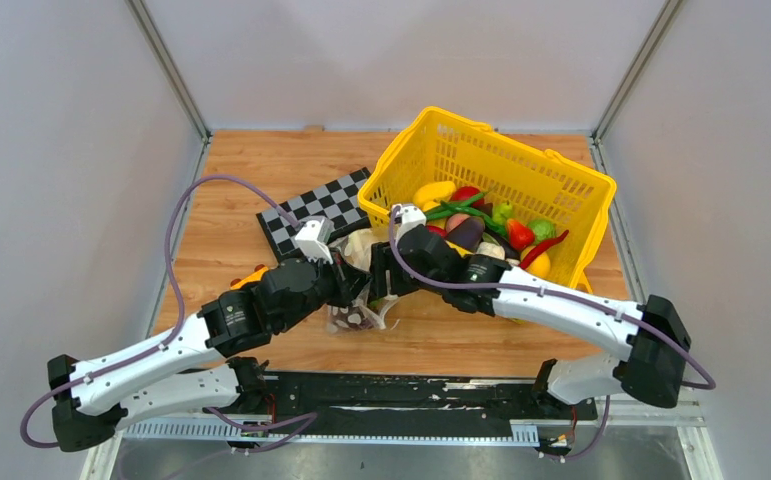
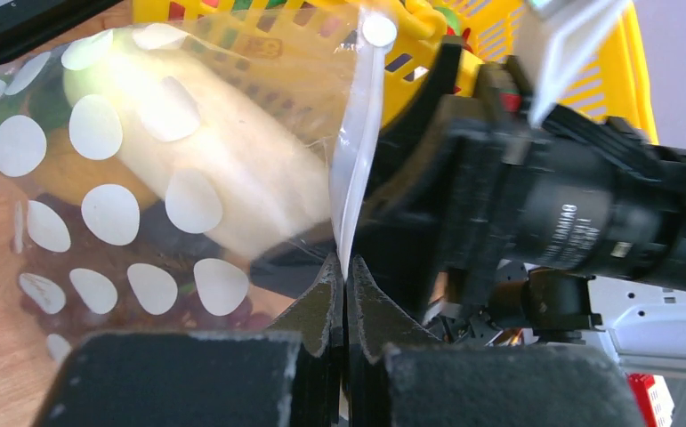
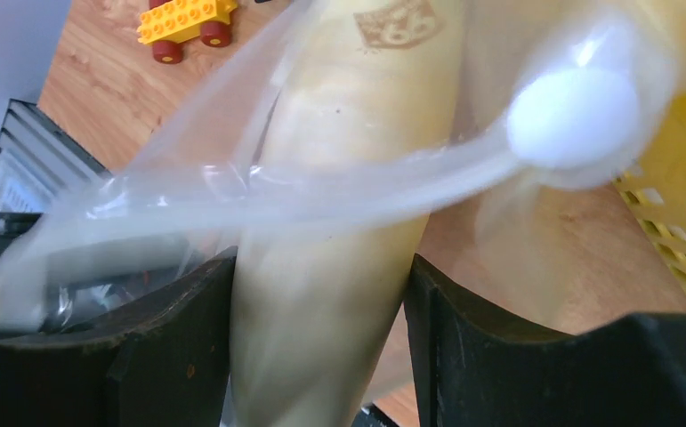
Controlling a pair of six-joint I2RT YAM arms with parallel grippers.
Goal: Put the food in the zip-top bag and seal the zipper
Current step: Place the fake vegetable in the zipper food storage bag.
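Note:
The dotted clear zip-top bag (image 1: 359,312) is held up at the table's middle between both arms. My left gripper (image 2: 345,267) is shut on the zipper strip (image 2: 357,151) at the bag's mouth edge. A long cream-white vegetable (image 2: 250,178) lies inside the bag (image 2: 108,213), above dark purple grapes (image 2: 223,313). My right gripper (image 3: 321,267) is shut on that cream-white vegetable (image 3: 330,302), with a finger (image 3: 179,338) pressed on either side. The bag's mouth film (image 3: 277,200) drapes across the vegetable. In the top view the two grippers, left (image 1: 346,283) and right (image 1: 381,272), nearly meet.
A yellow basket (image 1: 521,165) holding several more toy fruits and vegetables (image 1: 481,225) stands at the back right, close behind my right wrist. A black-and-white checkerboard (image 1: 311,215) lies left of it. A yellow toy block car (image 3: 188,20) sits on the wooden table near my left arm.

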